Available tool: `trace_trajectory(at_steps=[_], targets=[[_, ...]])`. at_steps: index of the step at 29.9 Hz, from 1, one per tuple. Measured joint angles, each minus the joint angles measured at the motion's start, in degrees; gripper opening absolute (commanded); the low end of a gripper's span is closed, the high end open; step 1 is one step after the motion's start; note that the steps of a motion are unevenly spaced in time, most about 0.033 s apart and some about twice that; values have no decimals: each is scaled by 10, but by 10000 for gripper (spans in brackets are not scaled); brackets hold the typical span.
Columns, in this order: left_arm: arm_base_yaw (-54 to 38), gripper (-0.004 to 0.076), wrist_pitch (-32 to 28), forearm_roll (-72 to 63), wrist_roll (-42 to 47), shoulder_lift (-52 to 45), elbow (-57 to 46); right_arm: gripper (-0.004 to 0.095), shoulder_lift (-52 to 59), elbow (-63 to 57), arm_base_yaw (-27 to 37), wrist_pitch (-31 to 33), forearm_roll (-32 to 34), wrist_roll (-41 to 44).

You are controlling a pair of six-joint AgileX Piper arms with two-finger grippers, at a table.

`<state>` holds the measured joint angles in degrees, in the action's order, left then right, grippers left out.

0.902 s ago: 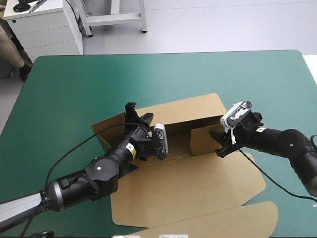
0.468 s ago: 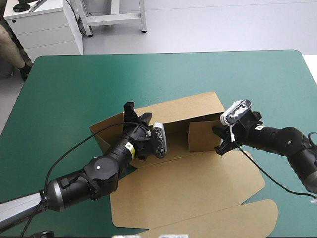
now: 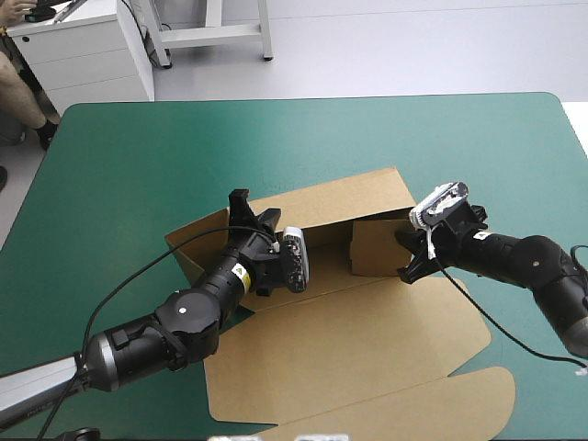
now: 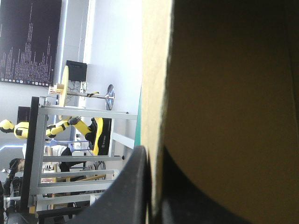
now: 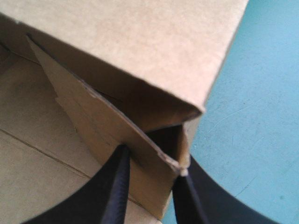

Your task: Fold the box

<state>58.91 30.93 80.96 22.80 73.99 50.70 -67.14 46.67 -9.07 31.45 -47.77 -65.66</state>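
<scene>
The brown box (image 3: 349,340) lies open in the middle of the table, its long back wall (image 3: 340,207) raised and its lid flat toward the near edge. My left gripper (image 3: 250,213) is shut on the left part of that wall; in the left wrist view the board (image 4: 224,93) stands edge-on between the black fingers of the left gripper (image 4: 156,186). My right gripper (image 3: 404,255) is shut on the box's right side flap (image 3: 375,248), which stands upright. The right wrist view shows that flap (image 5: 107,121) pinched in the right gripper (image 5: 152,179) under the wall's corner (image 5: 140,42).
Bare teal-green cover (image 3: 276,138) stretches from the box to the far edge and to both sides. The lid's rounded tab (image 3: 423,409) reaches close to the near edge. A white cabinet (image 3: 83,46) stands beyond the far left corner.
The right gripper has drawn the side flap a little to the left and more upright. The left gripper has barely shifted, still holding the back wall.
</scene>
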Motion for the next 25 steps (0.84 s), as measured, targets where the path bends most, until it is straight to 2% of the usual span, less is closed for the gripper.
trace_trajectory(at_steps=[3, 5, 6, 8, 11, 13, 15, 25], targets=[[0, -4, 0, 0, 0, 0, 0, -13, 0, 0, 0, 3, 2, 2], [0, -4, 0, 0, 0, 0, 0, 33, 0, 0, 0, 7, 3, 3], [0, -4, 0, 0, 0, 0, 0, 87, 0, 0, 0, 9, 5, 4], [0, -4, 0, 0, 0, 0, -1, 237, 0, 0, 1, 15, 6, 8], [0, -4, 0, 0, -1, 0, -1, 571, -1, 2, 1, 29, 7, 13], [0, -4, 0, 0, -1, 0, -1, 721, 0, 3, 1, 46, 6, 21], [1, -4, 2, 0, 0, 0, -1, 768, 2, 3, 1, 62, 11, 45], [1, -4, 0, 1, 0, -1, -1, 768, 90, 16, 0, 111, 115, 149]])
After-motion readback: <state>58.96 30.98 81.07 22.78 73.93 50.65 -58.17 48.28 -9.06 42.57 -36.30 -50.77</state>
